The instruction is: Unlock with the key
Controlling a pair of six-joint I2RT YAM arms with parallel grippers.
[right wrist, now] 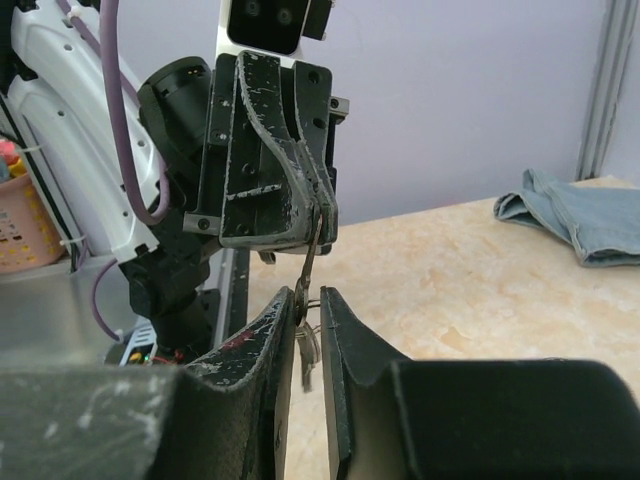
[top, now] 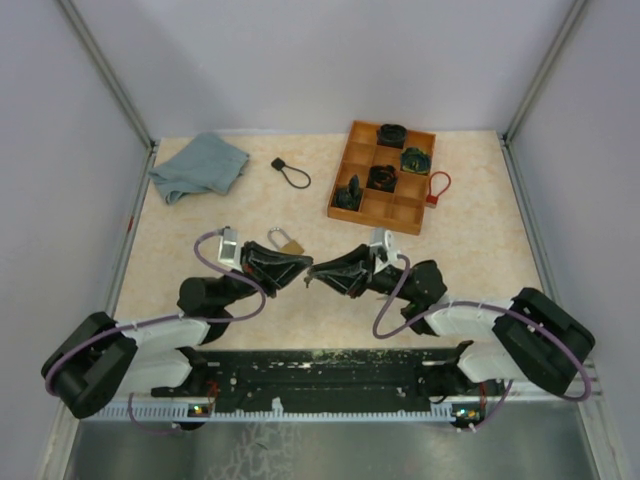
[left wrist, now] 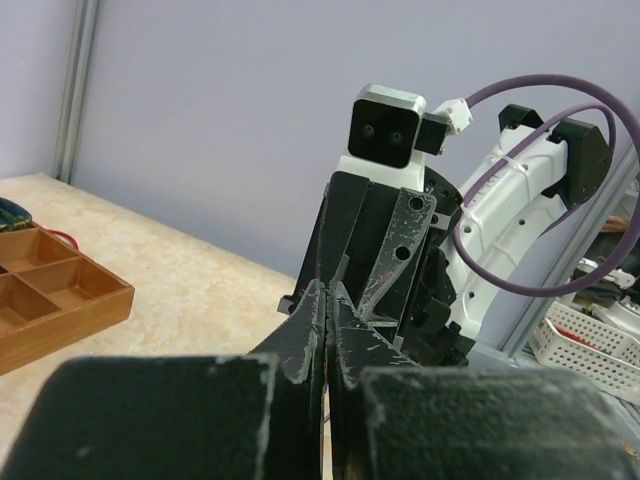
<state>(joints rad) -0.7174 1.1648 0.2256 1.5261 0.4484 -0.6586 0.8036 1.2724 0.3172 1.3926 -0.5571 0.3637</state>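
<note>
Grippers meet tip to tip above the beige marbled tabletop (top: 480, 250), near its front edge. The left gripper (right wrist: 322, 212) is clenched on a thin silver metal key (right wrist: 311, 258), which hangs between the narrowly parted jaws of the right gripper (right wrist: 311, 325). Whether those pinch it I cannot tell. A brass padlock with a steel shackle (top: 288, 243) lies just behind them.

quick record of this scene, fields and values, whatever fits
left gripper: shut on key
key: hangs edge-on from the left gripper's tips
right gripper: narrowly open, jaws either side of the key
padlock: lies on the table beside the left gripper, not held
wooden tray: far right, dark items in several compartments
cloth: far left, crumpled
</note>
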